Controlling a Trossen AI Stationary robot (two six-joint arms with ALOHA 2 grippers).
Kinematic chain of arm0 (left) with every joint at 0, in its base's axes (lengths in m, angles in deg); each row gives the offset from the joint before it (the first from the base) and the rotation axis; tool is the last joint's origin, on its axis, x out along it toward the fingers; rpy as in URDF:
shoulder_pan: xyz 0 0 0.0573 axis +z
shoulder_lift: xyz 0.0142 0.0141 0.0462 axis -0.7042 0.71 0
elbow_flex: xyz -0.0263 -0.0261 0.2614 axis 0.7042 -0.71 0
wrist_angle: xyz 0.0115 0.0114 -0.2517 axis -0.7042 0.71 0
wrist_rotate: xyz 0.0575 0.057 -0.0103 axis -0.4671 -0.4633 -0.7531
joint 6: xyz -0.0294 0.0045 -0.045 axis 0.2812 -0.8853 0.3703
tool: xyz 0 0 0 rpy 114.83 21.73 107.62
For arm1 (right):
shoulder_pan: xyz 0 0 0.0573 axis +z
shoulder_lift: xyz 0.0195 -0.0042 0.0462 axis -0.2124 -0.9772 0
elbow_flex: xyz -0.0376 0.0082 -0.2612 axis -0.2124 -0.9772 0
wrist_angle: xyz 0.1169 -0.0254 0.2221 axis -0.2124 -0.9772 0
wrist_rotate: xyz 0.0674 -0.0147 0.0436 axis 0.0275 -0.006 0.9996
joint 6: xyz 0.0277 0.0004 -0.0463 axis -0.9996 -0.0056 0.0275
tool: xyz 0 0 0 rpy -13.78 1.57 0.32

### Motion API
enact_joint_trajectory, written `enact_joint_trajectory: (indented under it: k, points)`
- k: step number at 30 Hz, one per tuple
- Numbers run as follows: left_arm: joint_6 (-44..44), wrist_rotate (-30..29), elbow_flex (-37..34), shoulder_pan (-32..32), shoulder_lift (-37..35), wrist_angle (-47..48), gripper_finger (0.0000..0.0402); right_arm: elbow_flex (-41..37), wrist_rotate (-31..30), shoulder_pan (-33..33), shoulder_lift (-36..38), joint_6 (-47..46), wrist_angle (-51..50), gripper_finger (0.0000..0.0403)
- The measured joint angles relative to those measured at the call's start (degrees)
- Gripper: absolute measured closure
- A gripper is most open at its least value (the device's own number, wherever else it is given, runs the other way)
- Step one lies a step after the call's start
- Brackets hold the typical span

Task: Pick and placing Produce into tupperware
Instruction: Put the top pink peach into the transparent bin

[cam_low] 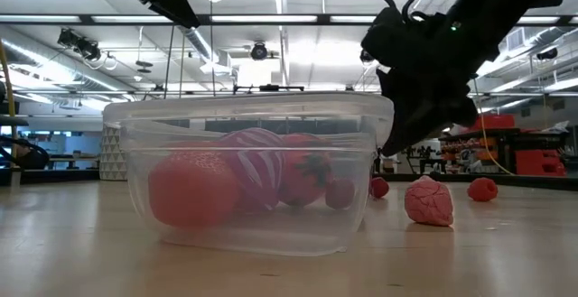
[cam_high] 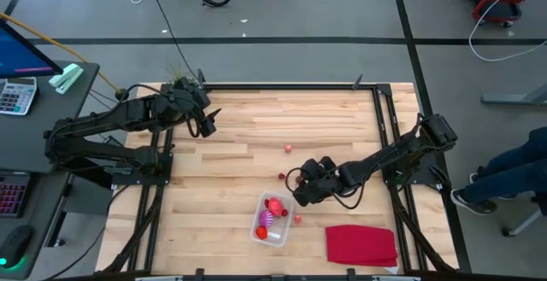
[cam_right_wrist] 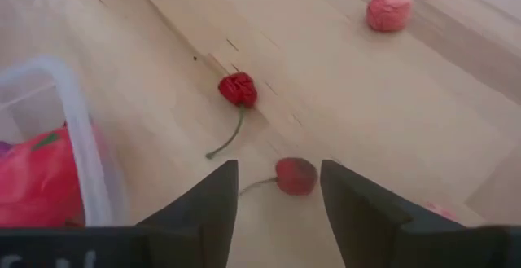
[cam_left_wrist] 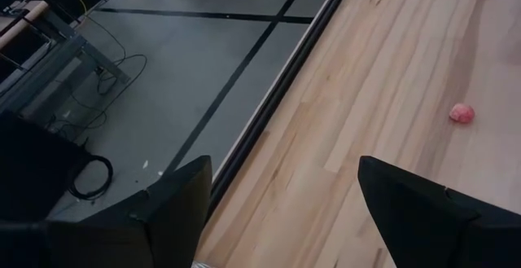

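1. Packing is partly done: the clear tupperware (cam_high: 271, 219) near the front edge of the tabletop (cam_high: 239, 161) already holds several produce pieces, among them a large strawberry (cam_low: 191, 189), a purple striped piece (cam_low: 255, 176) and a further red strawberry-like piece (cam_low: 305, 174), all seen through its wall in the low view.

2. Loose fruit remains outside. The right wrist view shows one stemmed cherry (cam_right_wrist: 295, 176) just ahead of the right claw (cam_right_wrist: 278, 199), a second cherry (cam_right_wrist: 238, 90) a little farther on, and a pink raspberry-like piece (cam_right_wrist: 389, 9) well beyond. From above, small red pieces lie at (cam_high: 299, 219), (cam_high: 281, 176) and (cam_high: 289, 148).

3. The right claw (cam_high: 303, 191) hovers just beside the container's far right corner with its fingers spread and nothing between them; by the look of it, the nearest cherry is the next pick.

4. The left claw (cam_high: 205, 124) waits near the tabletop's far left corner, released and empty, its camera looking over the edge at the floor with one pink piece (cam_left_wrist: 461, 113) in sight.

5. The tabletop is pale wood planking in a black frame, with a folded red cloth (cam_high: 361, 245) at the front right.

6. Around it: a grey floor with cables, a desk with a calculator (cam_high: 16, 95) at left, and a seated person's legs (cam_high: 504, 174) at right.
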Motion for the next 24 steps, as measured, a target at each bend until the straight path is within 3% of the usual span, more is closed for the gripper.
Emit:
enact_joint_trajectory:
  k: [12,17,24]
  points:
    - [1.0,0.0,0.0,0.0,0.0,0.0,0.0086,-0.7,-0.1,-0.2,0.0,6.7,5.1,0.0218]
    - [1.0,0.0,0.0,0.0,0.0,0.0,0.0086,4.7,2.7,-2.2,0.0,14.6,5.2,0.0218]
    - [1.2,0.0,0.0,0.0,0.0,0.0,0.0086,10.5,1.4,-9.0,0.0,24.3,3.2,0.0218]
